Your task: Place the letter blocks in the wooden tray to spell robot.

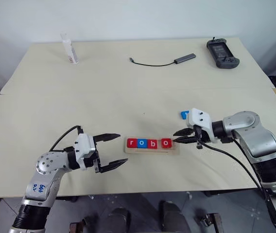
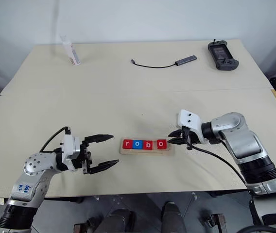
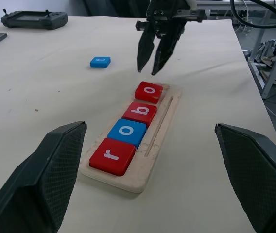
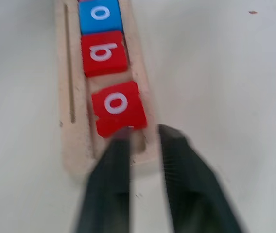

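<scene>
While the left gripper [image 1: 112, 153] hangs low and left of centre in the head view with its black fingers spread wide around nothing, the wooden tray [image 1: 151, 150] lies just to its right on the pale worktop [image 1: 128, 92]. Four letter blocks sit in the tray in a row: red r [image 1: 131, 142], blue o [image 1: 142, 143], red b [image 1: 153, 143] and red o [image 1: 165, 142], the last slightly askew. The right gripper [image 1: 181, 136] hovers at the tray's right end, fingers nearly together and holding nothing. Just beyond it lies the blue t block [image 1: 183, 114]. Farther back rest a cable [image 1: 162, 61], a black controller [image 1: 221, 52] and a white bottle [image 1: 69, 49].
</scene>
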